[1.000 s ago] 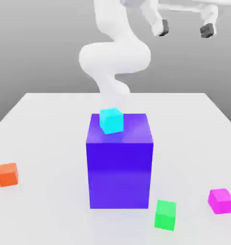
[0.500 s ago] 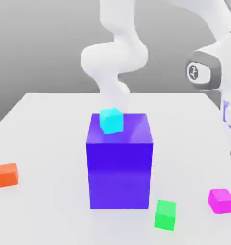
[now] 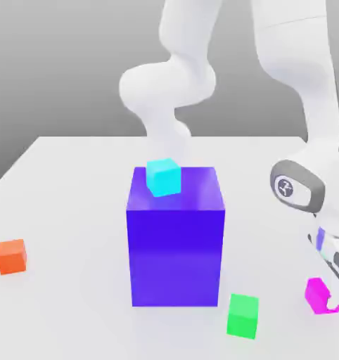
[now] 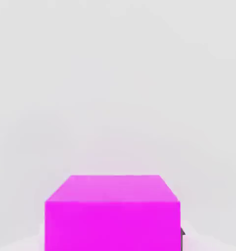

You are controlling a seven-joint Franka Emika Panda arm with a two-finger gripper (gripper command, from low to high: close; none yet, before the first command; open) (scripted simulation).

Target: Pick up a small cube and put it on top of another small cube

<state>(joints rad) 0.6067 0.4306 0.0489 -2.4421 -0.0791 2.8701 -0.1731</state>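
Exterior view, to the exterior view's right of the blue block (image 3: 175, 256): the magenta cube (image 3: 318, 297) is being clamped by the gripper (image 3: 333, 302).

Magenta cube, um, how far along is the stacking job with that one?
Reaching it looks done: the hand is down at the magenta cube and appears closed on it. The grasp is in hand. Lifting and stacking are left: the green cube and orange cube have nothing on top.
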